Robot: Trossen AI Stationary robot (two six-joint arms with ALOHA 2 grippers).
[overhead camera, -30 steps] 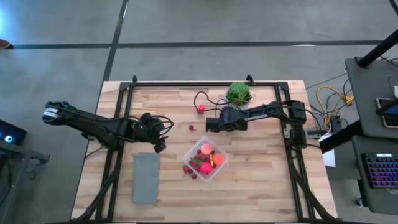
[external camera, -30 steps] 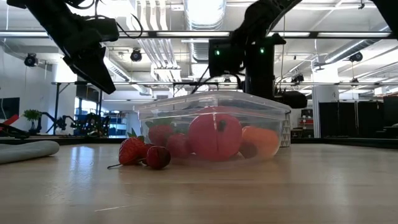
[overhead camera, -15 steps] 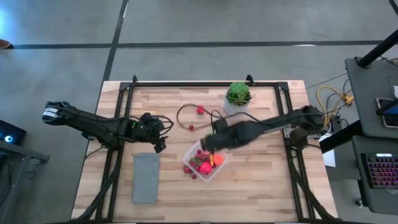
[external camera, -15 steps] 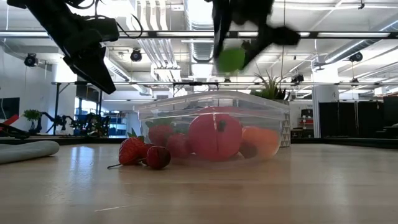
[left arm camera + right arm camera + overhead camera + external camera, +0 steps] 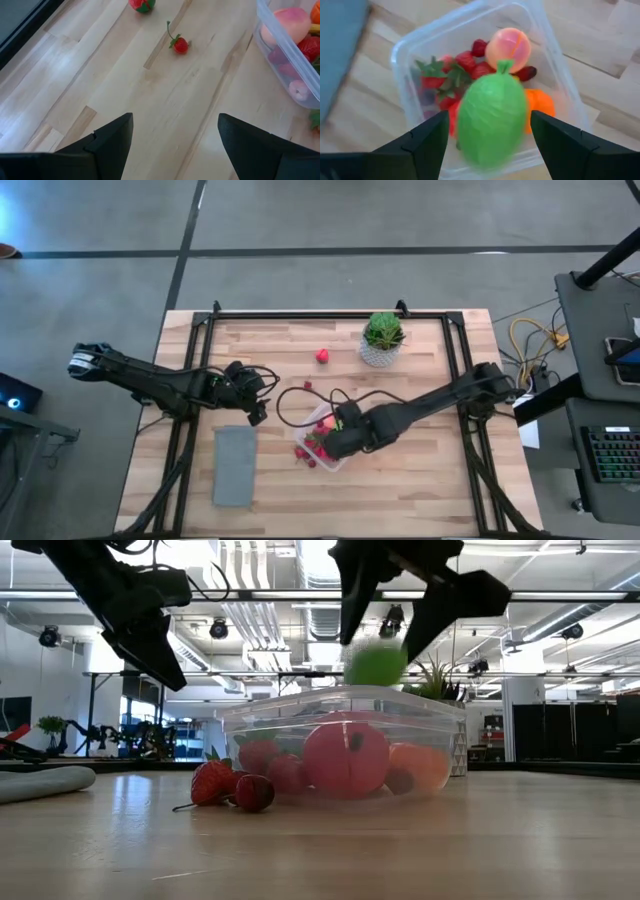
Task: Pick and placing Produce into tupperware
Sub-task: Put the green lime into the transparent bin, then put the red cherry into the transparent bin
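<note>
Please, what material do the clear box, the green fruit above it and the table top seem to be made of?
The tupperware looks like thin clear plastic: its contents show through the walls and its rim shines. The green fruit, between the right gripper's open fingers, seems smooth moulded plastic or rubber, uniform in colour; which one I cannot tell. The table appears to be pale wood, made of joined strips with visible grain.
</note>
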